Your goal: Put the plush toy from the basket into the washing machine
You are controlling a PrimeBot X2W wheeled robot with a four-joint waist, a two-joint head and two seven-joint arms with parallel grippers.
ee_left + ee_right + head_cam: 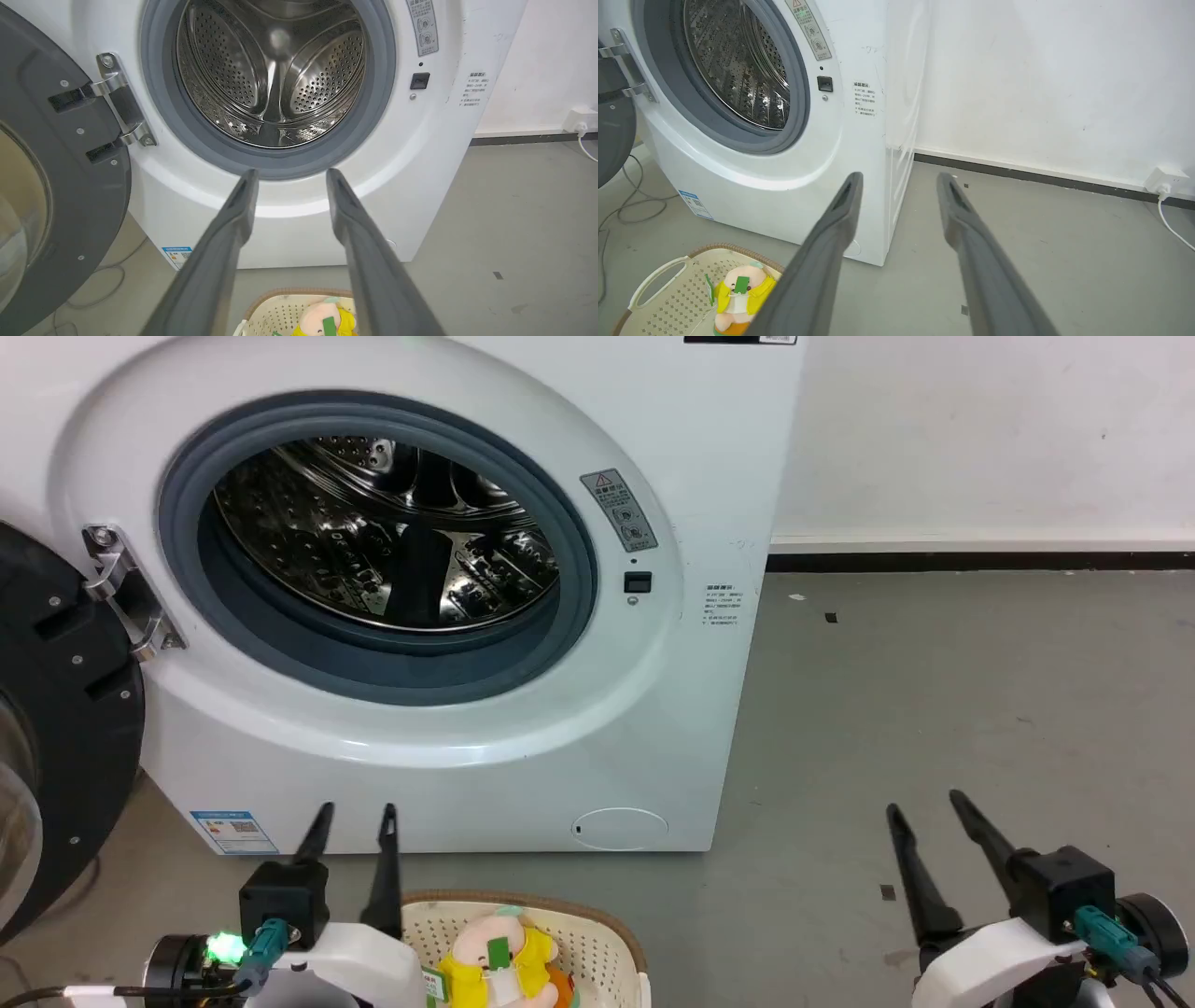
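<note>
**Toy in basket, both grippers empty**

Head view: the toy (499, 957) sits in the basket (597, 919) at bottom centre, below the washer's (653, 709) open porthole. My left gripper (358, 812), lower left, and right gripper (924, 803), lower right, have fingers apart, holding nothing.

Left wrist view: drum (275, 79) at top centre, toy at the bottom edge.

Right wrist view: toy at lower left. It looks light and squashy, so I'd pinch the yellow torso, not a limb.

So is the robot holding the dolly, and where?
Nothing is held. Left gripper and right gripper are open and empty; the plush toy lies in the basket.
</note>
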